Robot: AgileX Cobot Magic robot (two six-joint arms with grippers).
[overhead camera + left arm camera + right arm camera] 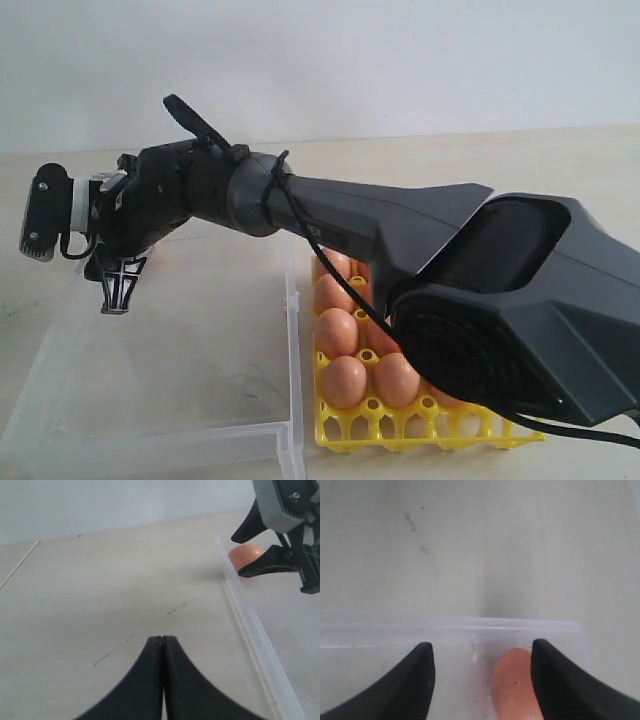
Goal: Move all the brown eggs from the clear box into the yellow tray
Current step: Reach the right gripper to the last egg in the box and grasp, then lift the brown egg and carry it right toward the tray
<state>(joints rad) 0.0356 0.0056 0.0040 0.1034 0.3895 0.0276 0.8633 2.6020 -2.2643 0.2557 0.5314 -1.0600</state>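
I count one box (292,330), one tray (400,432) and two grippers, the left gripper (161,639) and the right gripper (481,647). One egg (512,685) lies in the box, between the right gripper's fingers (415,680). In the tray, well apart from that gripper, I make out five eggs (345,381) plainly and parts of two more. My arm (400,215) hides the rest, so I cannot total them.

Right arm (400,230) is stretched out long, from the near right across the middle to the far left side, wrist pitched down. Right gripper (112,295) points downward with jaws spread wide; both fingers (415,685) are apart, not clamped. Left gripper (162,680) is held up, roughly level, its two fingers pressed together along their inner edges, fully closed.
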